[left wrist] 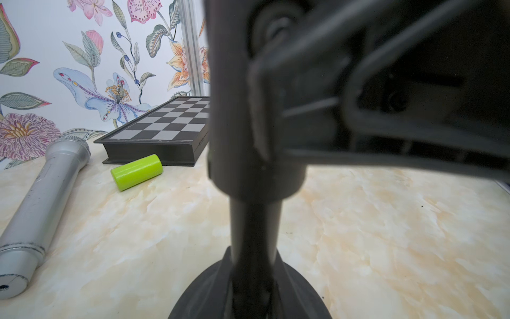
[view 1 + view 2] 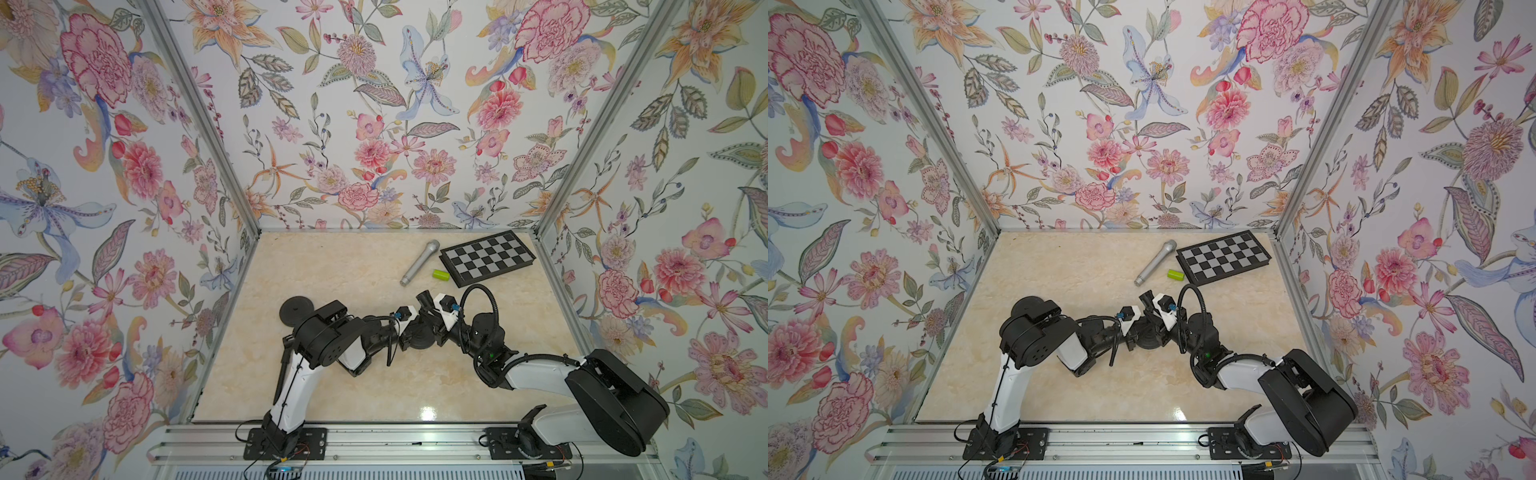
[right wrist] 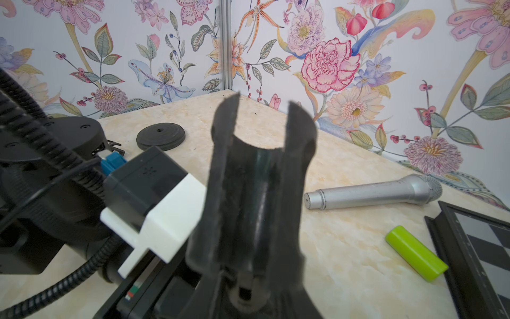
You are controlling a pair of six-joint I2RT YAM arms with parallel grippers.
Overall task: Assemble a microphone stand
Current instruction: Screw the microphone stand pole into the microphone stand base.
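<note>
A black stand pole [image 1: 255, 221] rises upright from its round black base [image 2: 420, 337] in the middle of the table. My left gripper [image 2: 405, 340] reaches it from the left and is shut low on the pole. A black U-shaped mic clip [image 3: 259, 179] tops the pole, also in a top view [image 2: 424, 299]. My right gripper [image 3: 248, 292] is shut on the clip's lower end. The silver microphone [image 2: 419, 262] lies loose on the table behind both arms, also in the right wrist view [image 3: 372, 192] and the left wrist view [image 1: 44, 193].
A second black disc [image 2: 296, 311] lies to the left behind my left arm. A lime-green cylinder [image 2: 441, 274] lies beside the microphone. A folded chessboard [image 2: 487, 257] sits in the back right corner. Flowered walls close in three sides.
</note>
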